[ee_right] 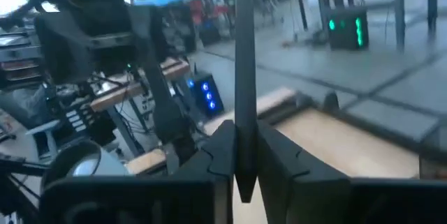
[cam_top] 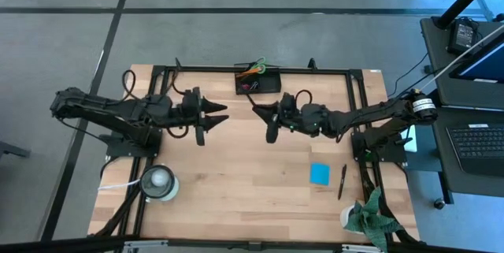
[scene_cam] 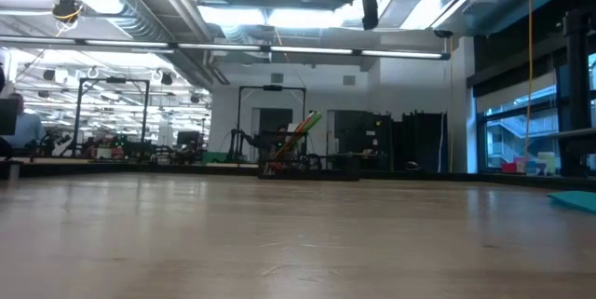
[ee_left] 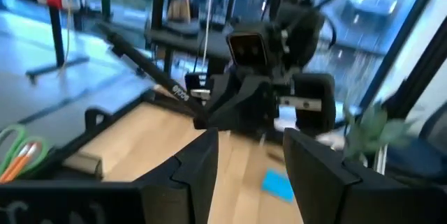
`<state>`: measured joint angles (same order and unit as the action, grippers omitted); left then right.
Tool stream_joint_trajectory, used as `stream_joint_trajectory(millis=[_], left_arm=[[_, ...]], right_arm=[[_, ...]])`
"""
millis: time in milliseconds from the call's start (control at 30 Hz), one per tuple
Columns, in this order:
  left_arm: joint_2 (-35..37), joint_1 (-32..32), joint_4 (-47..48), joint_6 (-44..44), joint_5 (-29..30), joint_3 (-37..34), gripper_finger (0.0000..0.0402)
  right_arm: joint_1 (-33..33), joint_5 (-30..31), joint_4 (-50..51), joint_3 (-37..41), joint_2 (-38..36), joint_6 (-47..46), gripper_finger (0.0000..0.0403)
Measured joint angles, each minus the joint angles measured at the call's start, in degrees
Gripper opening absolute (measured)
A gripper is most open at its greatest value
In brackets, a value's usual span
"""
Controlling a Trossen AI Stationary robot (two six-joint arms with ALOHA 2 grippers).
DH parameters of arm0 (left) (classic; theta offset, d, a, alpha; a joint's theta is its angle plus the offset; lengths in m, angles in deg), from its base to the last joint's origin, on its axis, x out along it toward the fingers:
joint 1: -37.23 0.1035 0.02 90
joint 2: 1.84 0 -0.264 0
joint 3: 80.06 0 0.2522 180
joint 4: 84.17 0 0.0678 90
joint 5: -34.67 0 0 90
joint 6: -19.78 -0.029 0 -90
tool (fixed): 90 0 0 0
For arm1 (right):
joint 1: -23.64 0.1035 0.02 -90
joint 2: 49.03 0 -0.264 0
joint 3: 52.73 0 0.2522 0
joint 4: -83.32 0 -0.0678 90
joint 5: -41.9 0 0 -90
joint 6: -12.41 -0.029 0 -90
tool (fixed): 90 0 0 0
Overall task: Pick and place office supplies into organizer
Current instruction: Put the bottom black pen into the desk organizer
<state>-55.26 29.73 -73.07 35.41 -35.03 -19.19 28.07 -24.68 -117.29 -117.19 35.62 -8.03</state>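
The black organizer (cam_top: pixel 258 83) stands at the table's far edge, with green-handled scissors (cam_top: pixel 253 68) and orange pencils sticking up out of it; the low view shows it far off (scene_cam: pixel 300 155). My left gripper (cam_top: pixel 220 113) hovers open and empty on its near left, and points at my right gripper (ee_left: pixel 260 105). My right gripper (cam_top: pixel 258 111) hovers on the organizer's near right, shut on a thin black pen (ee_right: pixel 244 70). A blue note pad (cam_top: pixel 320 173) and another black pen (cam_top: pixel 342 182) lie flat on the table at the near right. My right gripper pinches the black pen near one of its ends (ee_right: pixel 244 130) between its two fingers. The pen lies across the fingers. Its short end sticks just past them and its long part (ee_right: pixel 244 42) reaches far out the other way. It is lifted clear of the table.
A white round thing with a dark rim stands at the near left corner. A green plant in a white pot stands at the near right corner. A black metal frame (cam_top: pixel 354 87) runs round the table. Bare wood lies between and below the two grippers.
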Motion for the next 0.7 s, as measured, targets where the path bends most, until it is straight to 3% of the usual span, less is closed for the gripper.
stream_joint_trajectory(millis=[267,700], left_arm=[[0.06,2.57,-12.39,-1.28,-5.35,-4.64,0.0155],[-1.89,7.84,-20.6,-1.21,-15.19,-4.63,0.0155]], right_arm=[[3.58,0.16,-5.17,0.02,0.11,7.25,0.0041],[6.43,-0.09,-7.62,0.02,0.11,5.56,0.0041]])
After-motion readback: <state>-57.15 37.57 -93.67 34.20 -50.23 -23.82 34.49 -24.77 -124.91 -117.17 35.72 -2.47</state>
